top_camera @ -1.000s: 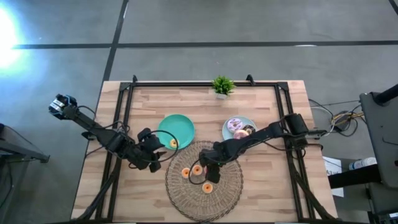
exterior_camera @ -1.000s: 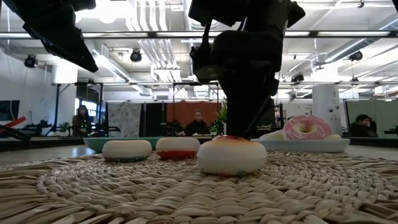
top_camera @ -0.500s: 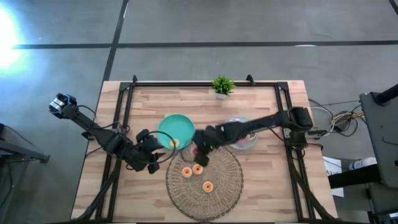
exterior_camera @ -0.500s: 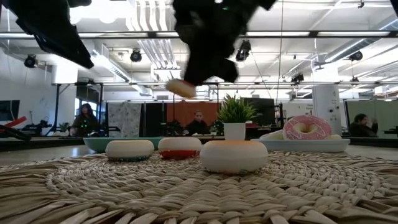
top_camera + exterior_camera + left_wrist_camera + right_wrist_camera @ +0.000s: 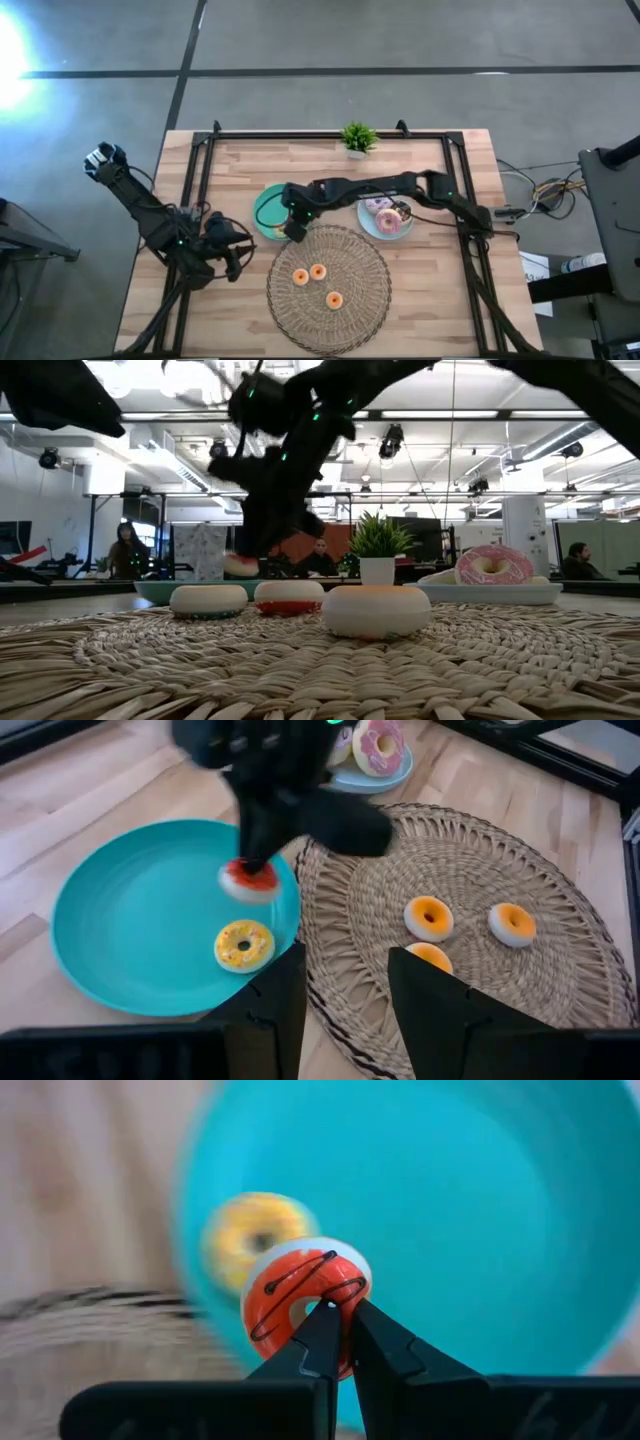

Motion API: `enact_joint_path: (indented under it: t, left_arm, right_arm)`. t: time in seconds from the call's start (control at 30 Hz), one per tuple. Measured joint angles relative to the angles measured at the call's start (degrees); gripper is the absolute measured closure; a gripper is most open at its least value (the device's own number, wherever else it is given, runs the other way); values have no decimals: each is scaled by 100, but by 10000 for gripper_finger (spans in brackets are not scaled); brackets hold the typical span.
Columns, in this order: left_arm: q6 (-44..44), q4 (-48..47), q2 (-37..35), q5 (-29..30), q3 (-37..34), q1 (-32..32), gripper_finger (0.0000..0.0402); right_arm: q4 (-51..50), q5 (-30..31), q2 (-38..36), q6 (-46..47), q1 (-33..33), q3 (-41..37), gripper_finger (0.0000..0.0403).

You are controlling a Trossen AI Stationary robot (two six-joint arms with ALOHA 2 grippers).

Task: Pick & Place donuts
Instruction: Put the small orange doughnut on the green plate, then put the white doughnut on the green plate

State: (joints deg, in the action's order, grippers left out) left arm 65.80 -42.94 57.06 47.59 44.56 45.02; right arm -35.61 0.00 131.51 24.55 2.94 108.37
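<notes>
Beyond the table's far edge, a hall with ceiling lights and seated people [image 5: 318, 557] fills the low view. On the wooden table [image 5: 420, 300] lies a woven mat [image 5: 360, 300] bearing three orange donuts [image 5: 318, 271]. Left of it, the left gripper [image 5: 236, 252] waits with fingers parted. The right gripper [image 5: 337, 1342] is clenched on a red donut [image 5: 300, 1288], hanging over the teal plate [image 5: 270, 198], near a yellow donut [image 5: 243, 945]. The light-blue plate [image 5: 372, 224] holds pink donuts [image 5: 388, 216].
</notes>
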Motion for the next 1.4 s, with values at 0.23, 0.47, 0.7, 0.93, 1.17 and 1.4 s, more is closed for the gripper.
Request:
enact_joint_path:
  t: [0.23, 0.47, 0.7, 0.93, 1.17, 1.4]
  left_arm:
    - [50, -30, 2, 134, 0, 16, 285]
    - [26, -190, 5, 161, 0, 14, 285]
    - [52, -195, 4, 164, 0, 14, 285]
    - [91, -200, 4, 162, 0, 14, 285]
    - [91, -312, 4, 159, 0, 14, 285]
    - [64, -353, 4, 160, 0, 10, 285]
  right_arm:
    - [-1086, 332, 615, -556, 14, 959, 386]
    - [-1394, 305, 710, -795, -17, 1243, 317]
    - [-1568, 457, 693, -1146, -33, 1382, 237]
    - [-1620, 454, 606, -1476, -211, 1518, 206]
    - [-1857, 466, -9, -2256, -537, 1170, 204]
    - [-1597, 462, -1094, -2279, -994, -236, 213]
